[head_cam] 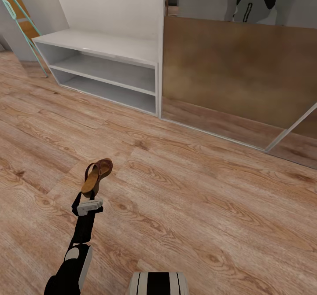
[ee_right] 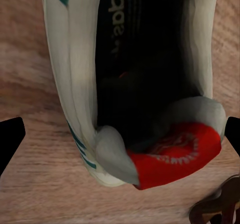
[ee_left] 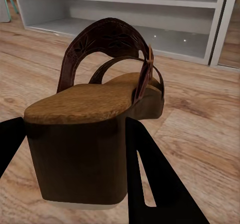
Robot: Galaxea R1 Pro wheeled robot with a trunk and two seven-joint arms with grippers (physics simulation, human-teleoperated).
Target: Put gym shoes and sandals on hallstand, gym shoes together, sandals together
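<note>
Sandal [head_cam: 97, 176] held aloft at the end of the left arm, heel end clamped between the two dark fingers of the left gripper [head_cam: 90, 197], toe pointing toward the rack; in the left wrist view, heel block [ee_left: 75, 154] seated between both fingers, tan insole up, dark straps arched above. Gym shoe [ee_right: 135, 78] lying on the corridor floor [ee_right: 30, 194] directly under the right gripper [ee_right: 120, 134], white with teal stripes and red heel tab; finger tips set wide apart at either side of the shoe, not touching it. Hallstand [head_cam: 105, 66] farther ahead against the wall, both low shelves bare. Mirrored panel [head_cam: 237, 79] just beside it.
</note>
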